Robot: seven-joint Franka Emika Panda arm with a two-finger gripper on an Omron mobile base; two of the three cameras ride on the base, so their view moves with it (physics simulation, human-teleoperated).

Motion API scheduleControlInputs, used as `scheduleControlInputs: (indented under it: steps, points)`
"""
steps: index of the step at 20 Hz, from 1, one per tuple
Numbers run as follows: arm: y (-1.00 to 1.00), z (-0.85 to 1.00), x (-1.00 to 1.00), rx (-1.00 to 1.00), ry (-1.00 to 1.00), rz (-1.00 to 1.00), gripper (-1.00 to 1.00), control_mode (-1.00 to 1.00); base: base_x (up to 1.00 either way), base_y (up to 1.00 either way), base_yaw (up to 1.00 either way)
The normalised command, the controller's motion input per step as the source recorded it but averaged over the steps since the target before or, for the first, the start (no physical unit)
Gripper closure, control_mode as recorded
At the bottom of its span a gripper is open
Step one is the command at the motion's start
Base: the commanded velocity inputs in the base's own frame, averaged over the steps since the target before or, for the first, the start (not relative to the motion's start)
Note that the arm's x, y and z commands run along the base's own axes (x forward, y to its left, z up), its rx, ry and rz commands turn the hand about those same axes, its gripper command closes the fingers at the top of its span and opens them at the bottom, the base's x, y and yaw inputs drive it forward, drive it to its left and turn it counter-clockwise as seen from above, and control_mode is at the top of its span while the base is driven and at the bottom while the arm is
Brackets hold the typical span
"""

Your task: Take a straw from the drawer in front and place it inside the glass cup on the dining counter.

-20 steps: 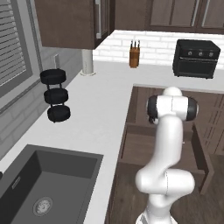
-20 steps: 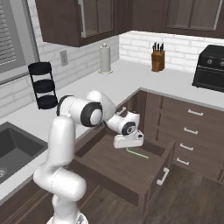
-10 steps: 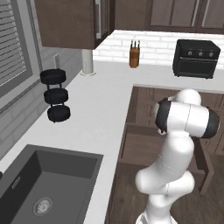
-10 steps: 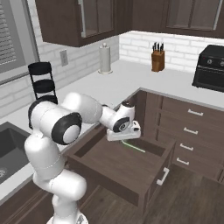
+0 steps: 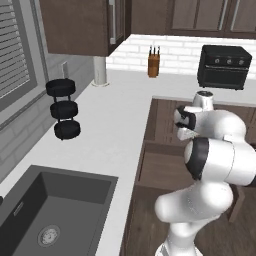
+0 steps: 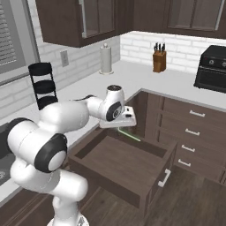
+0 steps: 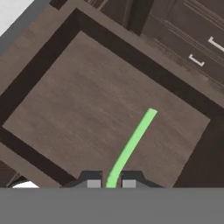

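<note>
Above the open drawer (image 6: 119, 164), pincer (image 7: 111, 183) clenched on the straw (image 7: 131, 146).

White arm folded at the elbow and reaching forward from its base, wrist bent downward, with the tool (image 7: 111, 183) pointing down, its two dark fingertips (image 7: 93, 183) closed together in a narrow pinch.

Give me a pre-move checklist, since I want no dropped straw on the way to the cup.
1. Gripper shut on the straw: ok.
2. Straw lifted above the drawer floor: ok, it hangs in the air in the right base view.
3. Straw gripped at one end, long free end sticking out: not ok for fast swings.
4. Drawer left open: ok for now.
5. Path to the glass cup: cannot tell.
</note>
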Motion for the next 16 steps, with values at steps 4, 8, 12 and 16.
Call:
scheduleControlInputs:
  steps: [4, 8, 12, 16]
  points:
    - [0.16, 0.94, -0.26, 0.0, 0.04, -0.09, 1.0, -1.0, 0.0, 0.0, 0.0]
    - [0.02, 0.57, -0.31, 0.0, 0.03, -0.05, 1.0, -1.0, 0.0, 0.0, 0.0]
    - [0.0, 0.2, -0.27, 0.0, 0.0, -0.03, 1.0, -1.0, 0.0, 0.0, 0.0]
    - [0.0, 0.02, -0.29, 0.0, 0.0, -0.02, 1.0, 1.0, -0.5, 0.0, -0.04]
